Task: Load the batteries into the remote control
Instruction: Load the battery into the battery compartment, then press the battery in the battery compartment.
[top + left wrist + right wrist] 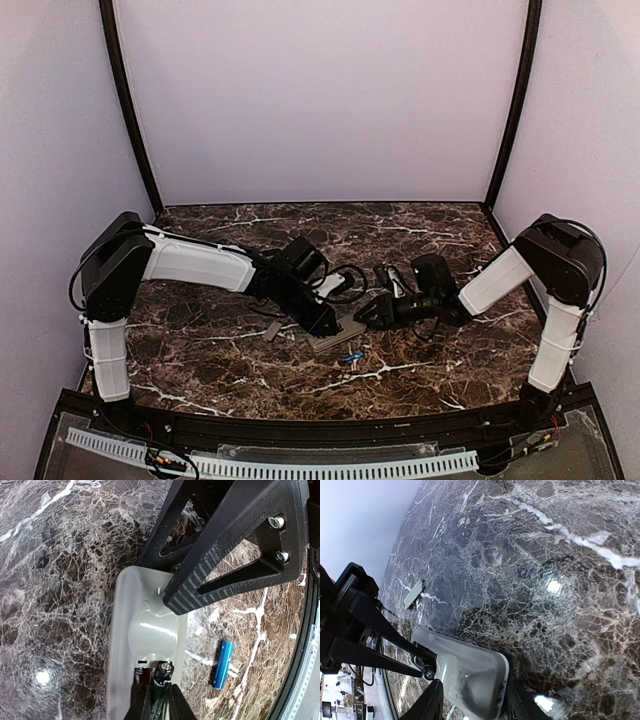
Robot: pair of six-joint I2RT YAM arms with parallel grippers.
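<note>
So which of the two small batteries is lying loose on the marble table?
The blue-wrapped slim battery beside the pale grey remote control, clear of both grippers. The other battery is pinched in the left gripper over that remote.

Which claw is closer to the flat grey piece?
Left. The left claw is over the remote, toward the grey piece; the right claw is on the remote's far side.

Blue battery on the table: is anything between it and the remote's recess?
Only bare table separates the blue battery from the remote control. The recess end, however, is occupied: the left gripper is there, shut on a second battery.
</note>
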